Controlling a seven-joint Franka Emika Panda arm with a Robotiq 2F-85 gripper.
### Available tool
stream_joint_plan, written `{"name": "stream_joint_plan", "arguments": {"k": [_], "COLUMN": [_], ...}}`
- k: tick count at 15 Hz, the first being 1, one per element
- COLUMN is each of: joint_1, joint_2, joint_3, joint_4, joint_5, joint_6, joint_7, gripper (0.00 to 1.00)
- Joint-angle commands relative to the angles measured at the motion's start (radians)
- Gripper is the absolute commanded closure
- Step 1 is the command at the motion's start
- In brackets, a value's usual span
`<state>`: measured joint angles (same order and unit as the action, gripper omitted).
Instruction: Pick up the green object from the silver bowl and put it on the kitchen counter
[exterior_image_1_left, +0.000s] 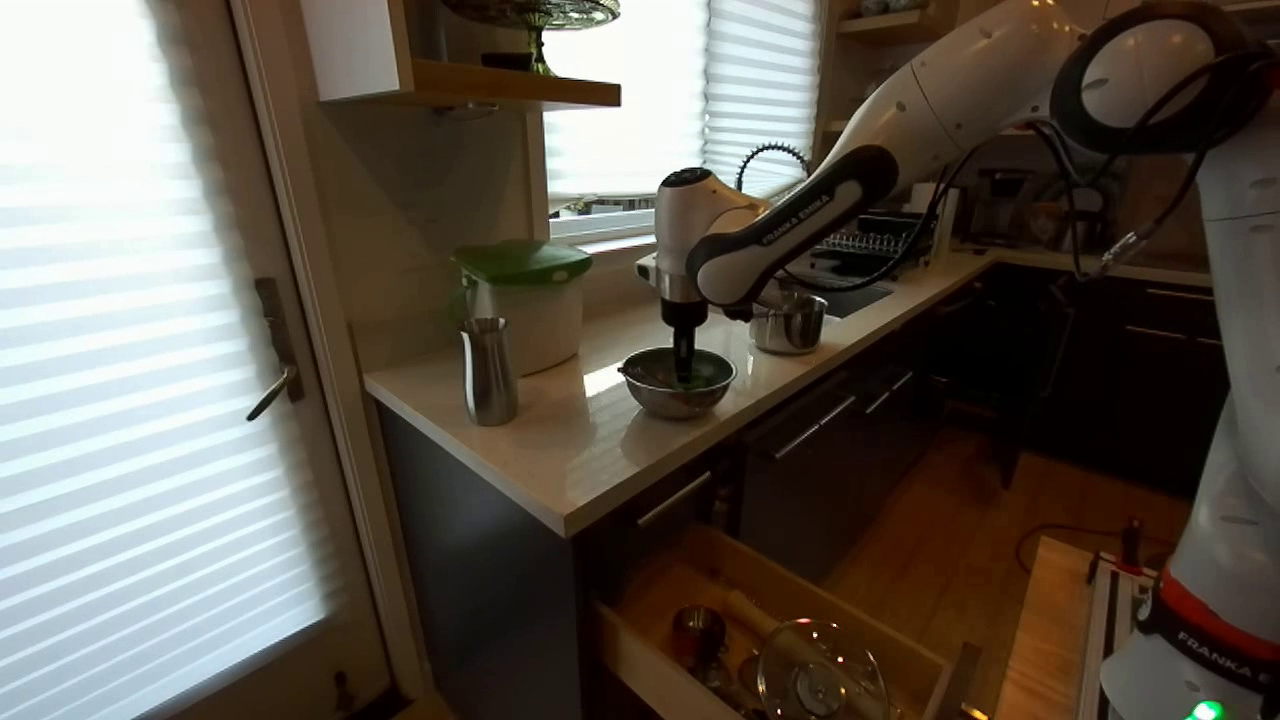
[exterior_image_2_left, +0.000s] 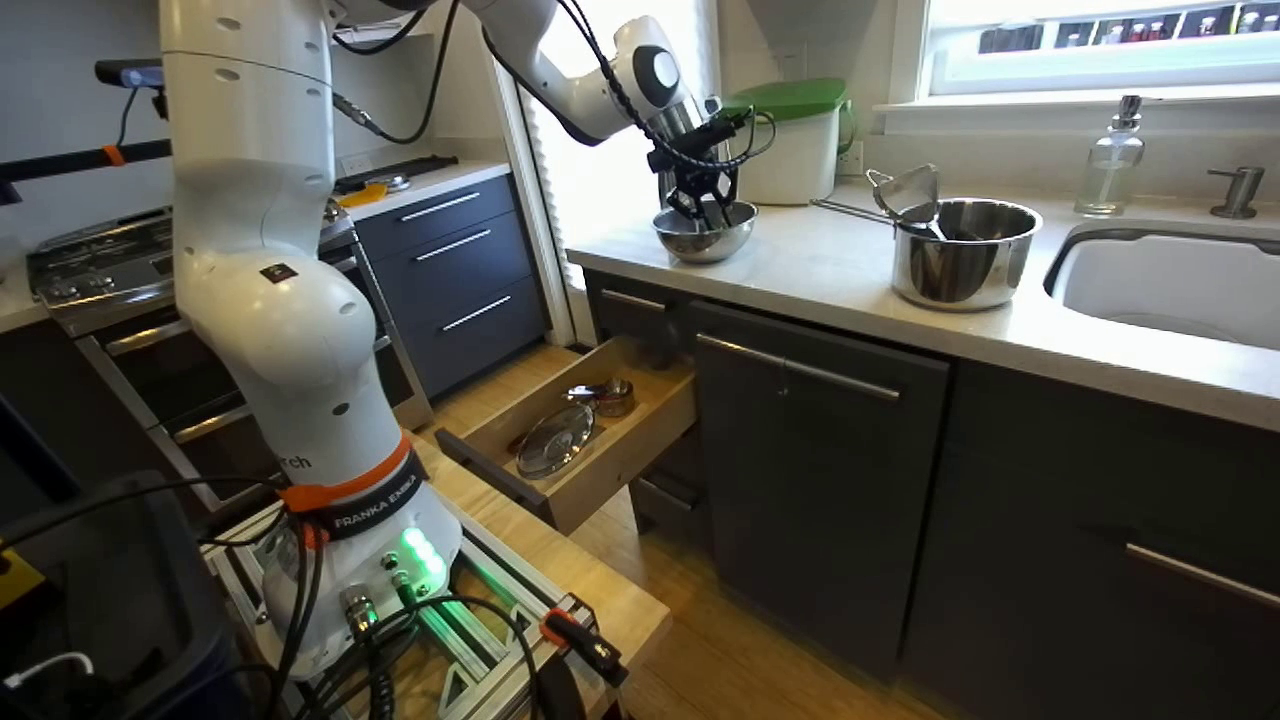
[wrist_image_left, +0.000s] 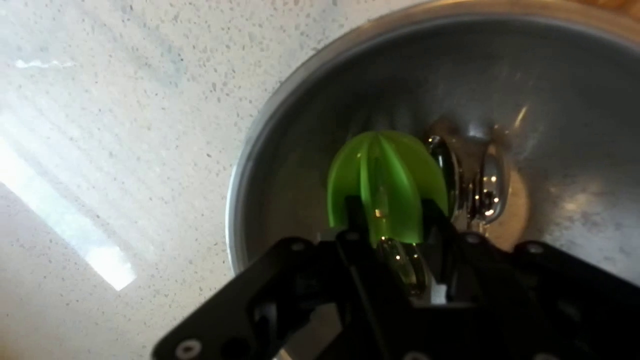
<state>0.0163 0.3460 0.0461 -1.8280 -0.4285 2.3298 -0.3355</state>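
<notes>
The silver bowl stands upright on the kitchen counter, near its front edge; both also show in an exterior view, bowl and counter. The green object, a ribbed bright-green dome, lies inside the bowl in the wrist view. My gripper points down into the bowl, its two dark fingers pressed against both sides of the green object's middle ridge. The gripper also shows in an exterior view, fingertips below the rim. The green object's lower part is hidden by the fingers.
A metal canister and a green-lidded container stand left of the bowl. A steel pot with a strainer stands near the sink. An open drawer sticks out below the counter.
</notes>
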Motion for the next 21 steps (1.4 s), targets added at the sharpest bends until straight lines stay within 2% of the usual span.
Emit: {"name": "stream_joint_plan", "arguments": {"k": [1,5,7,10,15,17,21], "joint_1": [0.025,0.041,0.026,-0.003,-0.018,-0.021,-0.026], "joint_2": [-0.078,-0.191,-0.211,-0.18,-0.048,0.005,0.098], "joint_3": [-0.005,-0.024,-0.045,-0.092,-0.193,-0.209,-0.206], "joint_4": [-0.03,-0.074,-0.073,-0.054,0.021,0.054,0.125], "joint_5": [-0.004,-0.07,-0.101,-0.135,-0.187,-0.138,-0.046], "joint_6": [-0.033,0.007,0.06,0.148,0.308,0.332,0.288], "joint_7": [0.005,0.074,0.186,0.323,0.584,0.591,0.536], "gripper": [0.92,0.92,0.92,0.92,0.92,0.92,0.92]}}
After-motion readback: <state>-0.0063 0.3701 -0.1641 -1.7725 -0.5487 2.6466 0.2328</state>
